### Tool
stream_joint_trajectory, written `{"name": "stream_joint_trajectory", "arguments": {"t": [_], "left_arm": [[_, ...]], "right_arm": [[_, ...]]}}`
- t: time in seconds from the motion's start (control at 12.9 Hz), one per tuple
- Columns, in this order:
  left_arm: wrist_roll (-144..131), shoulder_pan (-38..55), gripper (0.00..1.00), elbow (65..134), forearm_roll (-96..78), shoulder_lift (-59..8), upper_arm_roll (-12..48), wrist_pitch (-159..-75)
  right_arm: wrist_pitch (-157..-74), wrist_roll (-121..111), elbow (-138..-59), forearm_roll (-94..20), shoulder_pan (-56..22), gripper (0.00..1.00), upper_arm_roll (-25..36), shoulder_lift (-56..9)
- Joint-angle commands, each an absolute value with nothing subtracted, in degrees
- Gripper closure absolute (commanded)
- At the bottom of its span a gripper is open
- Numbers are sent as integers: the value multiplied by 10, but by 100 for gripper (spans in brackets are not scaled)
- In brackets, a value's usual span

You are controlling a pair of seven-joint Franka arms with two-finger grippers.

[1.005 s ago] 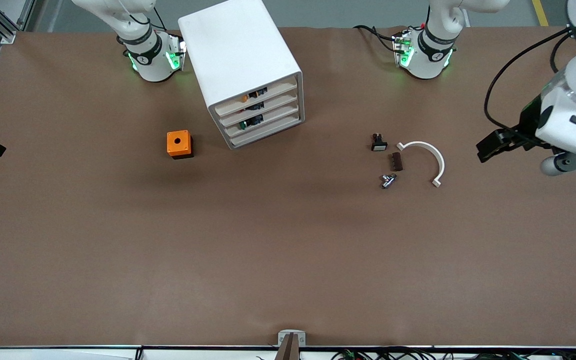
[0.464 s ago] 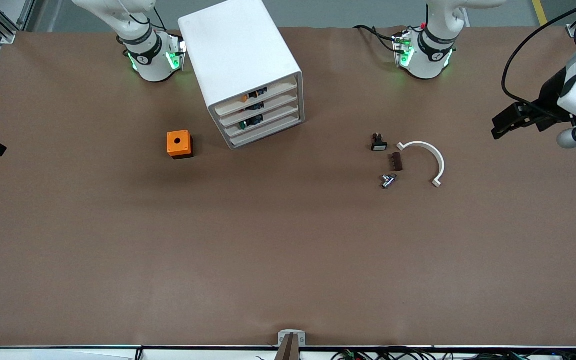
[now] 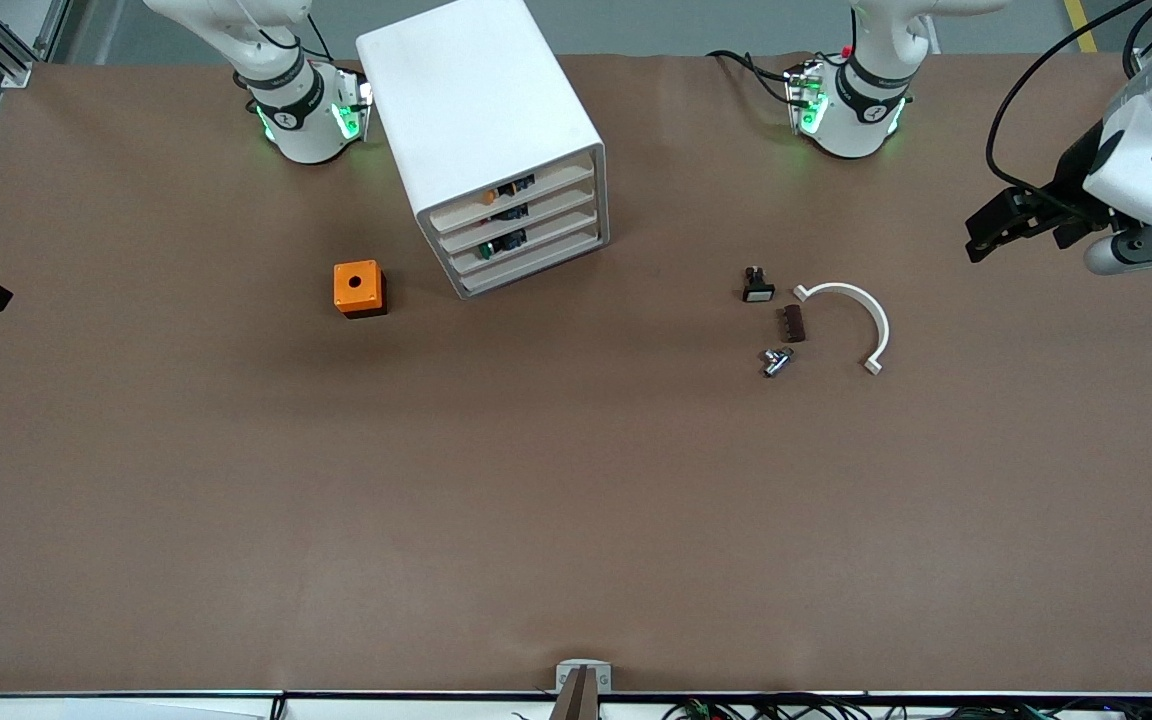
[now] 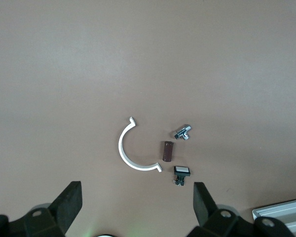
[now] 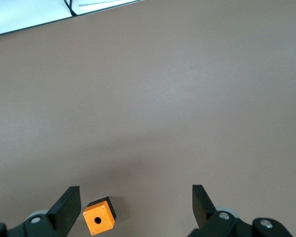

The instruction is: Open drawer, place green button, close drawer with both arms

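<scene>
The white cabinet [image 3: 476, 110] stands near the right arm's base with all four drawers shut. The third drawer [image 3: 536, 247] shows the green button [image 3: 486, 251] just above its front. My left gripper [image 3: 981, 238] is open and empty, up in the air over the left arm's end of the table; in the left wrist view [image 4: 138, 207] its jaws stand wide apart. My right gripper just shows at the left edge of the front view; in the right wrist view [image 5: 135, 207] it is open and empty, high over the orange cube [image 5: 99, 216].
The orange cube with a hole [image 3: 359, 288] sits beside the cabinet, toward the right arm's end. A black button with a white cap [image 3: 757, 286], a brown piece [image 3: 794, 323], a metal part [image 3: 776, 360] and a white arc [image 3: 856, 320] lie toward the left arm's end.
The left arm's hand has moved up in the front view, out toward the table's end and then slightly back. Nothing on the table has moved.
</scene>
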State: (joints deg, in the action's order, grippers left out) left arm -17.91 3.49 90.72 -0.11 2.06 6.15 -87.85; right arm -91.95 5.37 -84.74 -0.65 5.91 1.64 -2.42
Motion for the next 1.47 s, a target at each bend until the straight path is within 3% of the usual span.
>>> {"name": "stream_joint_trajectory", "arguments": {"t": [0.0,1.39], "left_arm": [[-169,25,0,933,0,45,70,-889],[-69,6,0,961,8,57,65,-899]], "right_arm": [[-914,54,-847,4,63,0,13,-18],[-915,54,-846,3,65,0,15,-17]]}}
